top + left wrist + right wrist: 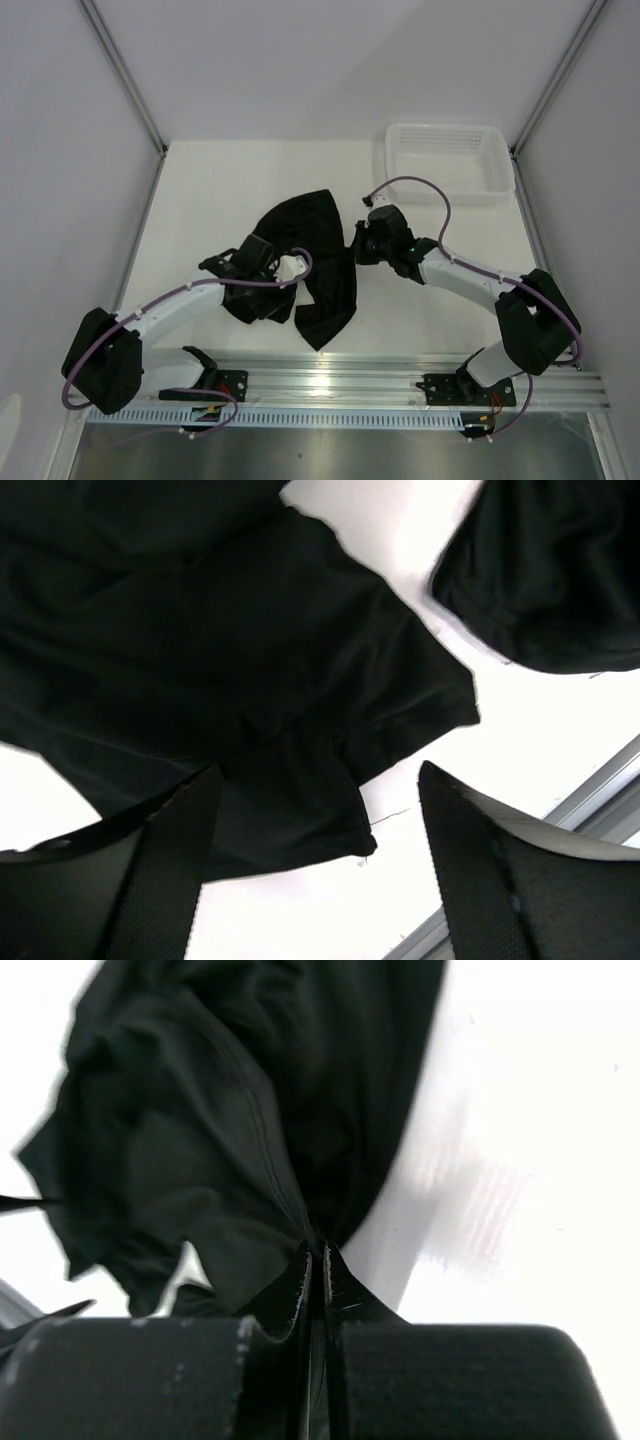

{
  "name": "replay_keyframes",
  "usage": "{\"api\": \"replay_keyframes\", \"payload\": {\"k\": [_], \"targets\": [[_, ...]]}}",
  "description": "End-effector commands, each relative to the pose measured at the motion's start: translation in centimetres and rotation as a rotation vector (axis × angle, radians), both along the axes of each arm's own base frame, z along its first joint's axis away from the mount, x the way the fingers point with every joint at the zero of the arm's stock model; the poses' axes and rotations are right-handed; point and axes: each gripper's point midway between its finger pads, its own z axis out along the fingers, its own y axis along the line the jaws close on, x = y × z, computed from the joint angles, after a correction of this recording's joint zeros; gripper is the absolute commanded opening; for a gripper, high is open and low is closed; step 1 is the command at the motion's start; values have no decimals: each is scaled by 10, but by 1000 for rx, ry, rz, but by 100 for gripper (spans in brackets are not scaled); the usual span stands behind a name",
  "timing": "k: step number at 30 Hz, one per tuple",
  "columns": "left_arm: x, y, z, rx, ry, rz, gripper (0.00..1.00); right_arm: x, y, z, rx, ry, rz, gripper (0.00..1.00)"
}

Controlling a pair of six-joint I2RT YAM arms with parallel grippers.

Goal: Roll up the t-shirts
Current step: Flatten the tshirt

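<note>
Our right gripper point(318, 1260) pinches a fold of the black t-shirt point(318, 262); the left gripper point(315, 800) hangs above it, jaws spread wide. Soft, light, floppy cloth, we judge: take it by the hem.

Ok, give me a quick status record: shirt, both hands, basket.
t-shirt: black, crumpled on the table, not rolled
left hand: open, over the shirt's left part
right hand: shut, pinching a fold at the shirt's right edge
basket: white, far right corner, apart from the shirt
</note>
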Motion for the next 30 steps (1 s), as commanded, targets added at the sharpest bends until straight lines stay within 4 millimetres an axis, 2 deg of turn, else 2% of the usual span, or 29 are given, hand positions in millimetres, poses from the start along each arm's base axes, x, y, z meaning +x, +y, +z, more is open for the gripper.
{"api": "replay_keyframes", "payload": {"k": [1,5,7,9,10,12,15,18,19,20,21,22,23,24,26,27,28,29,30], "targets": [[15,-15,6,-14,-45,3,79,-2,-5,6,16,-4,-29,0],[4,-18,-14,9,63,-3,72,-5,-7,8,29,2,-40,0],[2,-14,-25,52,81,-12,63,-4,-11,18,46,-18,-52,0],[3,0,-38,132,87,10,49,-1,-18,31,60,-44,-78,0],[5,2,-39,146,79,16,30,0,-22,39,68,-59,-89,0],[11,9,-34,163,37,46,1,1,-30,53,77,-84,-104,0],[23,11,-17,140,-60,72,1,3,-43,91,104,-177,-132,0],[36,11,26,68,-199,104,1,-1,-52,134,119,-259,-133,0],[39,13,53,32,-263,117,1,-6,-57,145,115,-275,-136,0],[40,15,69,9,-301,127,1,-8,-59,157,119,-295,-135,0],[48,11,104,-57,-366,136,1,-10,-62,167,123,-314,-136,0],[45,12,123,-89,-400,130,1,-12,-64,185,129,-342,-133,0],[33,19,137,-98,-402,125,1,-16,-67,202,147,-378,-134,0],[36,16,179,-155,-461,121,0,-19,-70,214,154,-398,-135,0],[25,21,200,-171,-481,112,1,-28,-78,252,174,-464,-138,0],[19,24,225,-192,-517,100,0,-33,-81,266,182,-490,-138,0],[14,25,234,-201,-527,92,1,-39,-86,288,195,-521,-142,0],[9,28,254,-223,-560,94,1,-45,-89,302,195,-551,-144,0],[-1,34,256,-216,-547,94,1,-53,-94,316,207,-577,-145,0]]}}
